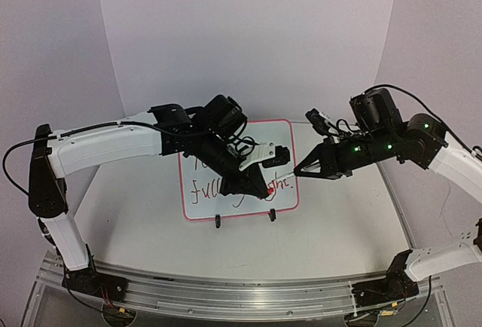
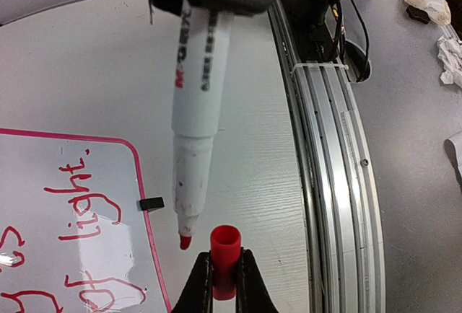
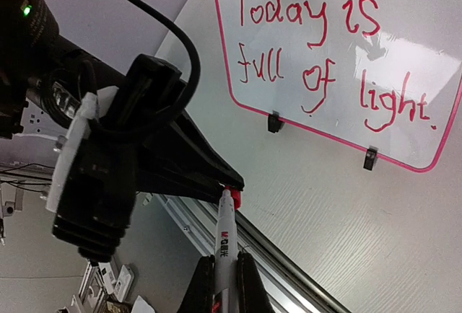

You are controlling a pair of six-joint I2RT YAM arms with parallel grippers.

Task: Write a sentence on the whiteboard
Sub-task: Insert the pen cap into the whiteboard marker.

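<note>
The whiteboard [image 1: 202, 200] stands upright mid-table, pink-framed, with "Today is full of light." in red on it [image 3: 346, 53]. My left arm covers its top. My right gripper [image 3: 225, 258] is shut on a white marker [image 3: 227, 226] whose red tip is bare. The left gripper [image 2: 224, 254] is shut on the red cap [image 2: 224, 239], open end up. In the left wrist view the marker [image 2: 198, 89] points down, its tip just left of the cap's mouth and outside it. Both grippers meet in front of the whiteboard's lower right corner [image 1: 269, 190].
Two black clip feet [image 1: 218, 221] stick out from the whiteboard's lower edge. An aluminium rail [image 2: 325, 147] runs along the table's near edge. Crumpled paper [image 2: 449, 50] lies beyond the rail, off the table. White backdrop panels close in the back and sides.
</note>
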